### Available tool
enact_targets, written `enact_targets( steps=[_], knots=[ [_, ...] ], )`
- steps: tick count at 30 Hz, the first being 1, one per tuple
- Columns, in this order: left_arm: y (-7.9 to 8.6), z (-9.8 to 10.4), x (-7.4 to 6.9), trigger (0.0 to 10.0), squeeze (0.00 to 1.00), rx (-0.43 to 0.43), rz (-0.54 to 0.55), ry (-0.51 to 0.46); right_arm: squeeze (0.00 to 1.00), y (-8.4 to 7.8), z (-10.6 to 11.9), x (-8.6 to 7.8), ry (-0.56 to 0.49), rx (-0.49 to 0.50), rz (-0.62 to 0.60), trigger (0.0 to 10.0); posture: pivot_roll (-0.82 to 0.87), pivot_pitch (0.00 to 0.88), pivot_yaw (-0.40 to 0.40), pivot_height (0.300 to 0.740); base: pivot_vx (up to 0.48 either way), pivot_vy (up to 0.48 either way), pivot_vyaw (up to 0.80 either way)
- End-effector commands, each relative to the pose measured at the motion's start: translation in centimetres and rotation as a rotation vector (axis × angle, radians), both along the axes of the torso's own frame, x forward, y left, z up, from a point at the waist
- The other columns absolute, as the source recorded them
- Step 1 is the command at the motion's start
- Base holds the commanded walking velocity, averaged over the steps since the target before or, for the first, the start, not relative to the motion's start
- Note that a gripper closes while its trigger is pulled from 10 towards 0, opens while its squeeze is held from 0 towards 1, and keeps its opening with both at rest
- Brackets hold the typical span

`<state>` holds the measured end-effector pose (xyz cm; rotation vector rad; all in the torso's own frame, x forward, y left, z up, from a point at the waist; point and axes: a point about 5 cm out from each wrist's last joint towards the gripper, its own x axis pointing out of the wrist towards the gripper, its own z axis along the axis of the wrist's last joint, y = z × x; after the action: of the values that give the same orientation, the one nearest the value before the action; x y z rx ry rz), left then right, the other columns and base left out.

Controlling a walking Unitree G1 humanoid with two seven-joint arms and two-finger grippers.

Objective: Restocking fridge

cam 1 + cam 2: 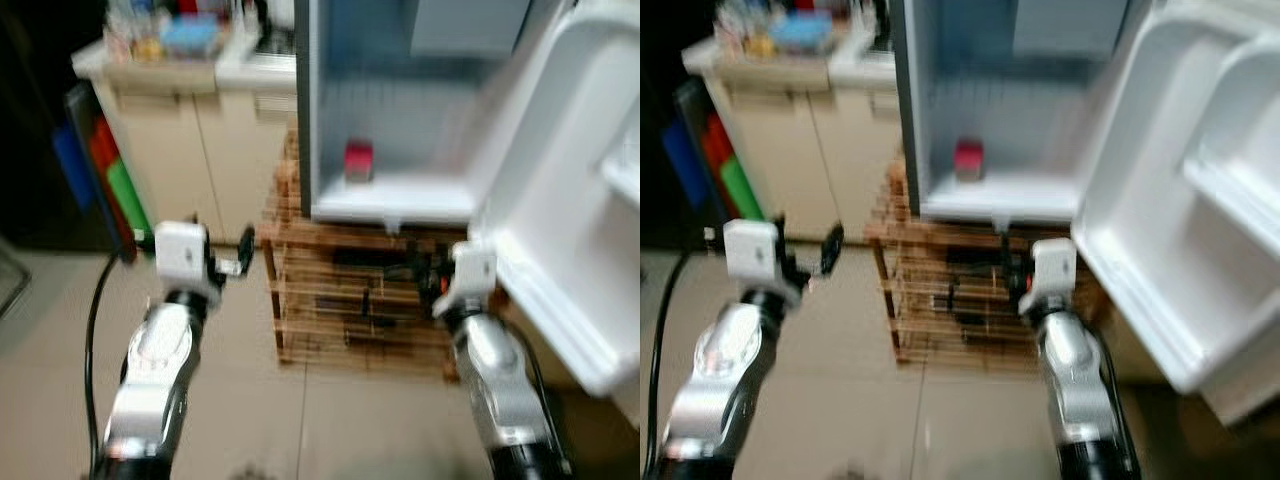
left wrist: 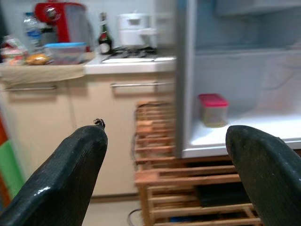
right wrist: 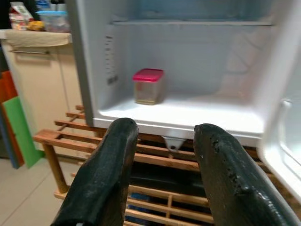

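Counter (image 1: 170,62) with clutter at far left | left gripper (image 1: 232,262) held spread over bare floor (image 1: 250,400) | wooden rack (image 1: 340,300) under open fridge (image 1: 390,205) | red-lidded container (image 3: 148,86) set on fridge floor, room beside | right gripper (image 3: 162,174) held parted before rack | door (image 1: 570,200) swung right.

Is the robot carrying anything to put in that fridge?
No. The left gripper and right gripper are both open and empty; the pink-lidded container already sits inside the fridge.
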<state>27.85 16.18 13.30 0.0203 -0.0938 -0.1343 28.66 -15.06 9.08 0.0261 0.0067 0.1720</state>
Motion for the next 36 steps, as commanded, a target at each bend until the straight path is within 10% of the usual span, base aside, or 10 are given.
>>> enact_targets(
  steps=[1, 19, 20, 21, 22, 36],
  knots=[
    [-0.3, 0.2, 0.2, 10.0, 0.0, -0.002, -0.024, -0.008, 0.0, -0.2, 0.3, 0.3, -0.007, 0.005, -0.008, 10.0, -0.05, 0.0, 0.02, 0.74, 0.0, 0.0, 0.0],
    [-0.7, -0.6, 1.4, 10.0, 0.0, -0.015, -0.031, 0.059, 0.0, -0.8, 0.3, 0.9, 0.014, 0.012, -0.08, 10.0, -0.09, 0.0, 0.048, 0.74, 0.0, 0.0, 0.0],
    [-0.7, -0.7, 1.5, 10.0, 0.0, -0.03, -0.032, 0.072, 1.0, -0.8, 0.5, 0.9, 0.013, 0.029, -0.08, 10.0, -0.09, 0.0, 0.048, 0.74, 0.0, 0.0, 0.0],
    [-0.6, -0.8, 1.6, 10.0, 0.0, -0.049, -0.028, 0.08, 1.0, -0.8, 0.5, 0.9, 0.014, 0.036, -0.077, 10.0, -0.09, 0.0, 0.048, 0.74, 0.0, 0.0, 0.0],
    [-0.6, -0.9, 1.6, 10.0, 1.0, -0.064, -0.031, 0.095, 1.0, -0.8, 0.6, 1.0, 0.013, 0.034, -0.079, 10.0, -0.09, 0.0, 0.048, 0.74, 0.0, 0.0, 0.0],
    [-1.0, -0.7, 1.7, 10.0, 1.0, -0.055, -0.052, 0.09, 1.0, -1.3, 0.9, 1.0, -0.023, -0.001, -0.09, 10.0, -0.09, 0.0, 0.038, 0.74, 0.0, 0.0, 0.0]
  ],
)
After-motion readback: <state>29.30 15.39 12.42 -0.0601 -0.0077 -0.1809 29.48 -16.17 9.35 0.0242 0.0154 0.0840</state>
